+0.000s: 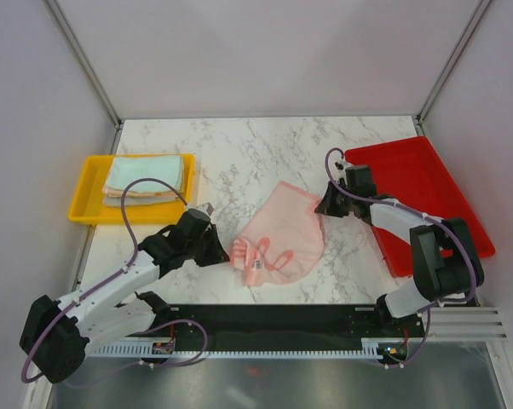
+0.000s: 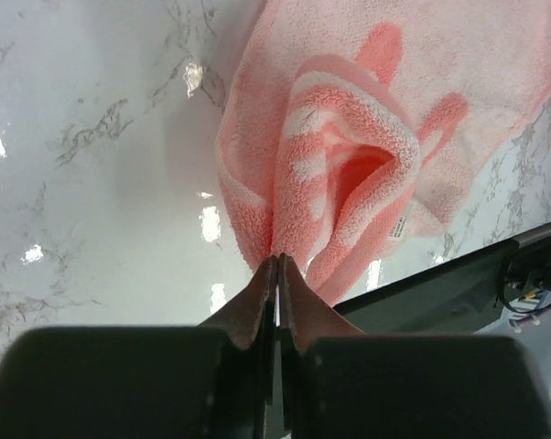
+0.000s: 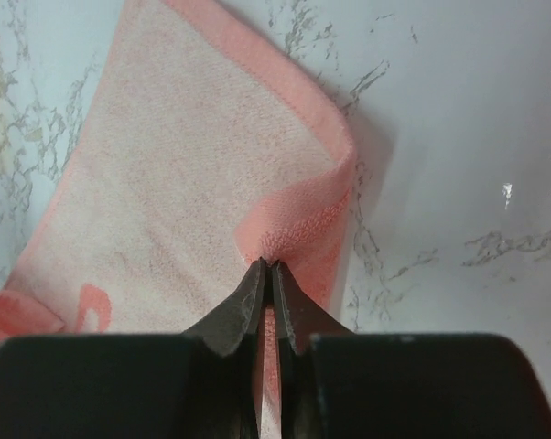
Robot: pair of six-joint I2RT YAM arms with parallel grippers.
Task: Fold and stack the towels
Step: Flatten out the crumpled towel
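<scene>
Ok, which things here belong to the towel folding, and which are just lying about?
In the job:
- pink towel, pinched by the left tool and the right tool
- folded towels, stacked in the yellow tray

Just lying about:
- red tray on the right
- marble table itself

Stack [image 1: 148, 177] in left tray [image 1: 82, 200]; loose towel [image 1: 286, 230] between it, right tray [image 1: 410, 175].

My two arms, white and black
I see white links on the left arm [image 1: 112, 290] and right arm [image 1: 397, 217], black joints, purple cables [image 1: 127, 223] looping alongside, dark tapered fingers [image 2: 257, 306]
</scene>
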